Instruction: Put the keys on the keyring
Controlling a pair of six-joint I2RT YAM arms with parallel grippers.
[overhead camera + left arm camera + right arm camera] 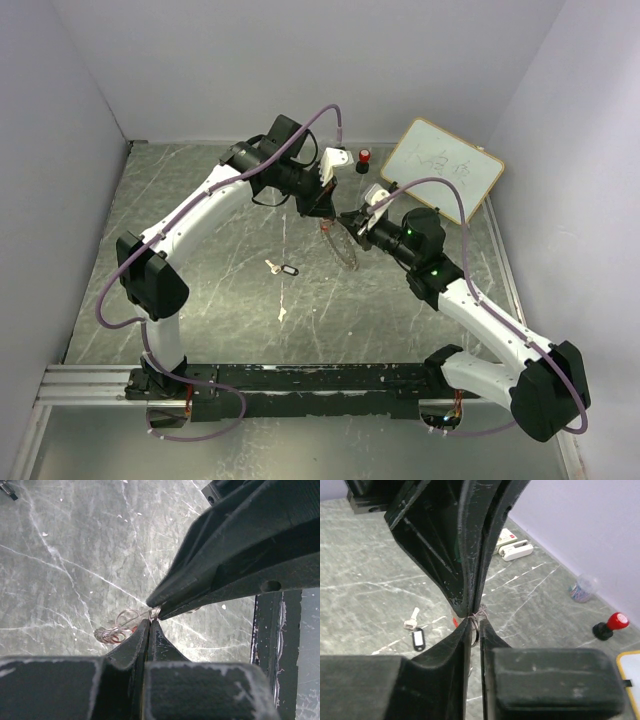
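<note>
The keyring [350,255], a thin wire ring, hangs in the air between my two grippers above the middle of the table. My left gripper [325,208] is shut on its wire; in the left wrist view its tips [150,622] pinch the wire, with loops [117,629] and a red bit beside them. My right gripper [347,220] meets it tip to tip and is slightly open, with a small ring loop [476,626] between its tips. A silver key with a black tag [284,268] lies on the table, also in the right wrist view [415,639]. The red-headed key shows only as a red sliver [454,622].
A small pale key-like piece [282,314] lies nearer the arm bases. A red-topped black stamp [364,157] and a white block [516,550] stand at the back. A whiteboard [443,165] leans at the back right. Walls enclose the table.
</note>
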